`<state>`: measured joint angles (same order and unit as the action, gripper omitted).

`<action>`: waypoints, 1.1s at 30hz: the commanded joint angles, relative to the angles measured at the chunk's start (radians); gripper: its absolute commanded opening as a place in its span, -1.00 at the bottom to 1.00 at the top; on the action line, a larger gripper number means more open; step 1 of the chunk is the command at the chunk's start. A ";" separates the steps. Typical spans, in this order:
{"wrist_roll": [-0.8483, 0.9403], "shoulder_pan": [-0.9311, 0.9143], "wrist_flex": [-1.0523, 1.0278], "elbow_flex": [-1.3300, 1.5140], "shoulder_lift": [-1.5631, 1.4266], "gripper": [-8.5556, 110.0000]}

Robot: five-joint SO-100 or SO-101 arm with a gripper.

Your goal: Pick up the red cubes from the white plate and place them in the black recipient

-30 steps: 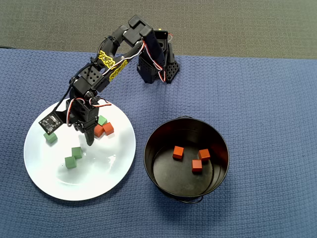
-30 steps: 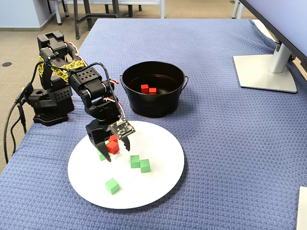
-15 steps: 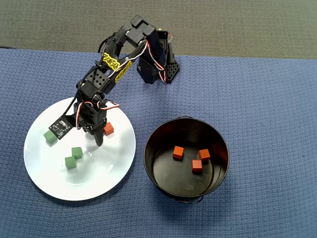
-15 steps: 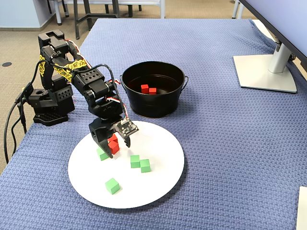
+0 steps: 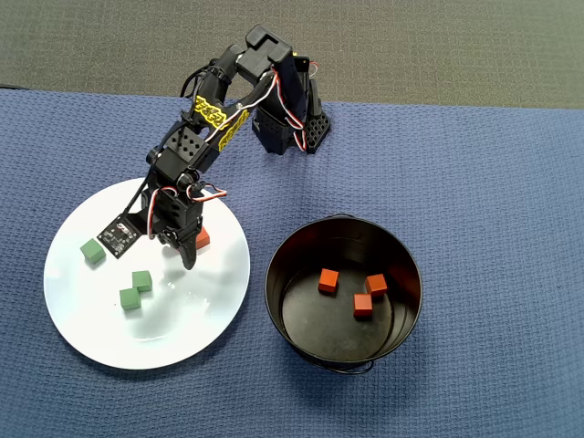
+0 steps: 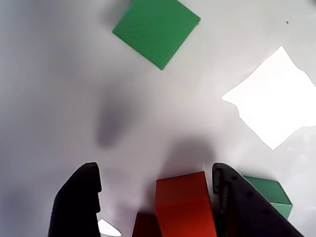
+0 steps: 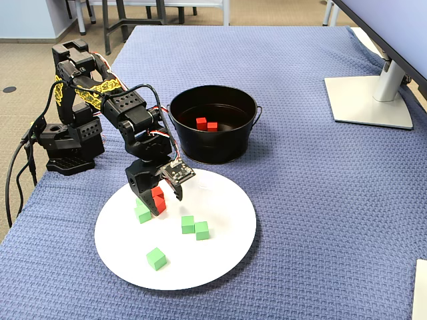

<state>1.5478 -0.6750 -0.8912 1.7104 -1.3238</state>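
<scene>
On the white plate (image 5: 182, 321) my gripper (image 5: 183, 254) stands open over two red cubes. In the wrist view one red cube (image 6: 185, 205) lies between the fingers, close to the right fingertip (image 6: 237, 197), with a wide gap to the left one. A second red cube (image 6: 145, 226) shows darker at the bottom edge. The fixed view shows both red cubes (image 7: 159, 199) under the gripper (image 7: 168, 202). The black recipient (image 5: 272, 274) holds three red cubes (image 5: 328, 280); it stands right of the plate.
Green cubes lie on the plate (image 7: 213, 200): one (image 5: 91, 251) at the left, a touching pair (image 5: 137, 289) nearer the middle, one (image 6: 269, 195) beside the right finger. The arm's base (image 5: 287, 128) is behind the plate. A monitor stand (image 7: 370, 100) sits far right.
The gripper has shifted right in the overhead view, toward the red cubes, and now straddles one of them. The cubes in the pot and the green cubes have not moved.
</scene>
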 commanded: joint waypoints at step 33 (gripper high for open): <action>0.015 0.003 -0.055 0.067 -0.120 -0.81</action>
<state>1.5631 -0.6765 -0.9342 1.7825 -1.3775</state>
